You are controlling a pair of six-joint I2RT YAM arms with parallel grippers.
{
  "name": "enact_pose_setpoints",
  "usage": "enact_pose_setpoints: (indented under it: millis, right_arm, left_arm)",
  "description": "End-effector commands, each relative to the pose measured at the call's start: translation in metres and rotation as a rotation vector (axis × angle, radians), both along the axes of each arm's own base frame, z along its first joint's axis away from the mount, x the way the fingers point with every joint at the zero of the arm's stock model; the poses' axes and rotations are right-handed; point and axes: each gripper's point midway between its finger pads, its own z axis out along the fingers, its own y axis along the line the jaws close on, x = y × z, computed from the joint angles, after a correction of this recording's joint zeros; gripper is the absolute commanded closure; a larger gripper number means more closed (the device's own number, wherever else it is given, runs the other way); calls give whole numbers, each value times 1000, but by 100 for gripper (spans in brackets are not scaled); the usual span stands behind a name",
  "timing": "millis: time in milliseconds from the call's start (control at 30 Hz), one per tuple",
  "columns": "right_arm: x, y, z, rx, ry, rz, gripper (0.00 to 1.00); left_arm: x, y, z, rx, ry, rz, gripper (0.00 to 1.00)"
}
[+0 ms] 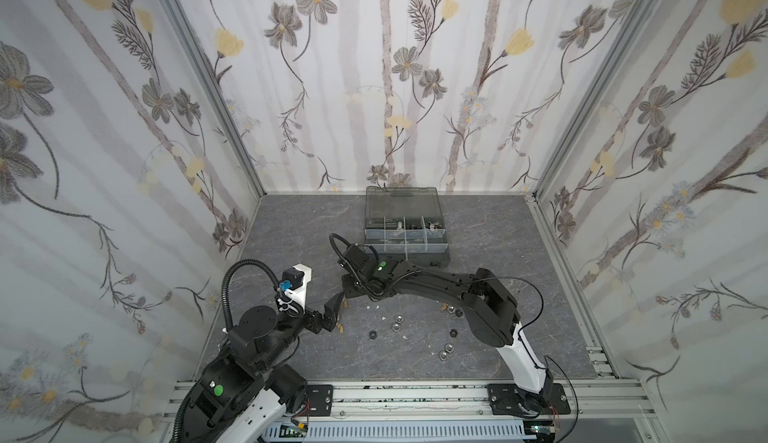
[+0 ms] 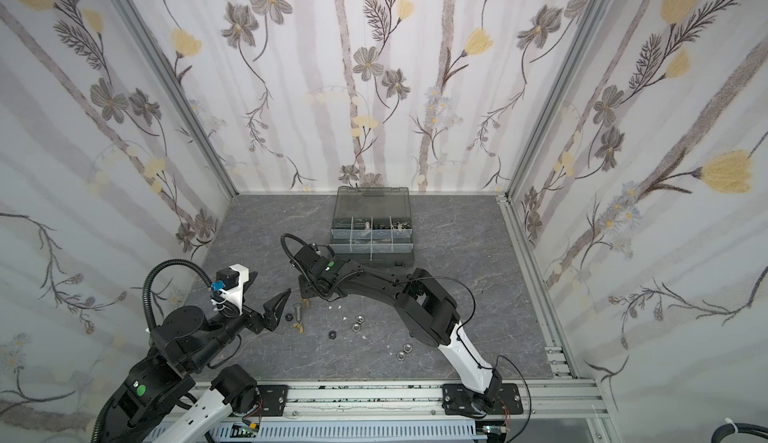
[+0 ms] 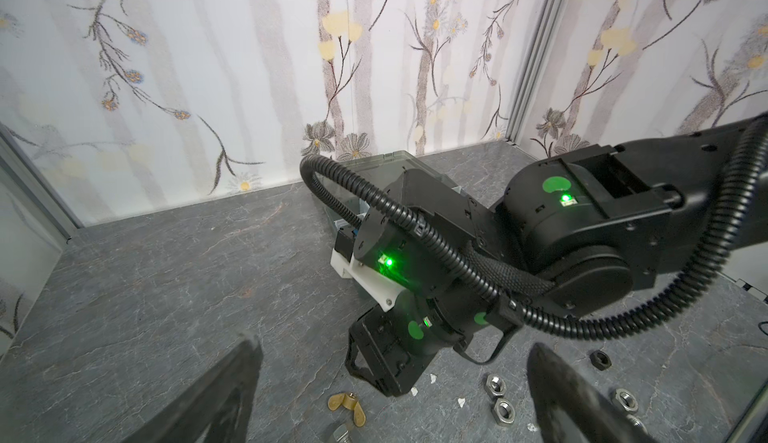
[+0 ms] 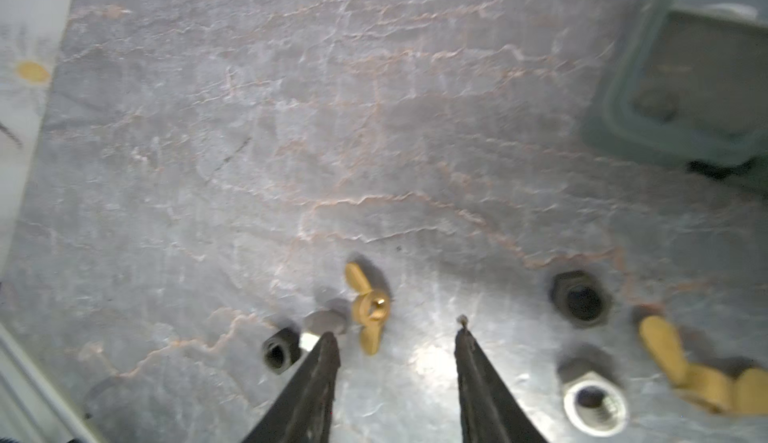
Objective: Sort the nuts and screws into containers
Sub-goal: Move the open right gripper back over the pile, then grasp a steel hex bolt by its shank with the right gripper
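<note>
Grey marbled tabletop (image 4: 291, 129) lay under the right gripper (image 4: 397, 337), jaws partly spread and holding nothing, a wing nut (image 4: 368, 306) just ahead.

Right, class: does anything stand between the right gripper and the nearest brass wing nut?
Nothing visible does. The right gripper is open, with the brass wing nut just beyond one fingertip. A silver screw and a black nut lie beside that fingertip, not in between.

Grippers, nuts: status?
Left gripper open, empty. Right gripper open, empty, by brass wing nut. Nuts loose outside case, lid up. Grippers close together, possible clash.
</note>
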Motion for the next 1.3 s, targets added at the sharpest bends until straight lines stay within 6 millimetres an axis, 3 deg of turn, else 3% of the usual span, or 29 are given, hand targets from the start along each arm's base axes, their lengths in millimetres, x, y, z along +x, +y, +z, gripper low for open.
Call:
enact_pose_setpoints:
  millis: [0,133,333,567,767,1000,1267]
  right_arm:
    - [-28,19,-4,46,96,-26,53]
    - [-50,28,-18,12,108,0,53]
    - [-63,32,-39,-89,96,33,51]
    - [-53,20,-54,-143,93,6,53]
    - [-46,18,-61,-153,89,2,66]
    - [-39,12,-76,-202,80,2,71]
    - [-42,-3,-95,-306,81,41,86]
  left_arm:
    - [0,-2,8,-17,-31,-13,0]
    - [-3,-4,9,-17,-35,-30,0]
    - [-5,-7,8,-14,-36,-54,0]
    - [-9,-9,10,-19,-46,-79,0]
    - [-11,-10,12,-22,-52,-85,0]
    - [-11,-8,11,-23,-53,-80,0]
    - [-10,-8,11,-23,-53,-75,0]
